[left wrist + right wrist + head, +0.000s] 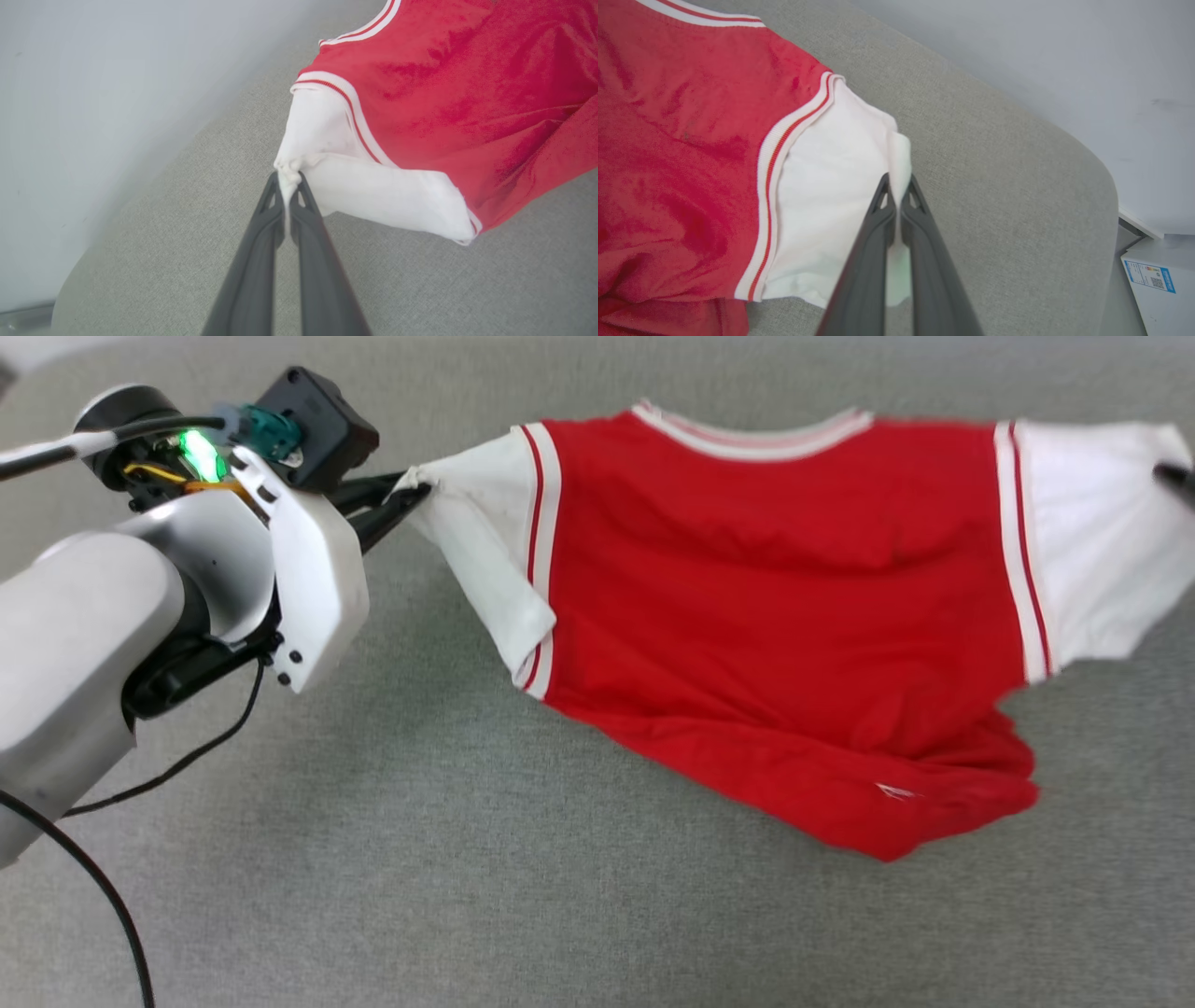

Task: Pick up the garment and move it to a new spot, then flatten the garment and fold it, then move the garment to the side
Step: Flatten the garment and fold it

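The left claw (pixel 415 490) is clamped together on the bunched tip of the left sleeve (pixel 476 541). In the left wrist view, white cloth is pinched between its fingertips (pixel 299 184). The right claw (pixel 899 179) is likewise closed on the outer edge of the right sleeve (pixel 1102 551), with cloth caught between its fingers.

The shirt (pixel 784 588) is strung between the two claws over the grey tabletop (pixel 467 859). It runs rightward from the left claw and leftward from the right one. Its long axis lies left to right, sleeve to sleeve, with the collar (pixel 756 434) on the far side and the hem (pixel 840 793) on the near side. The hem sags and bunches at the near right, apparently resting on the tabletop.

Each arm holds its own end, so spreading the shirt flat likely turns on keeping this axis taut.
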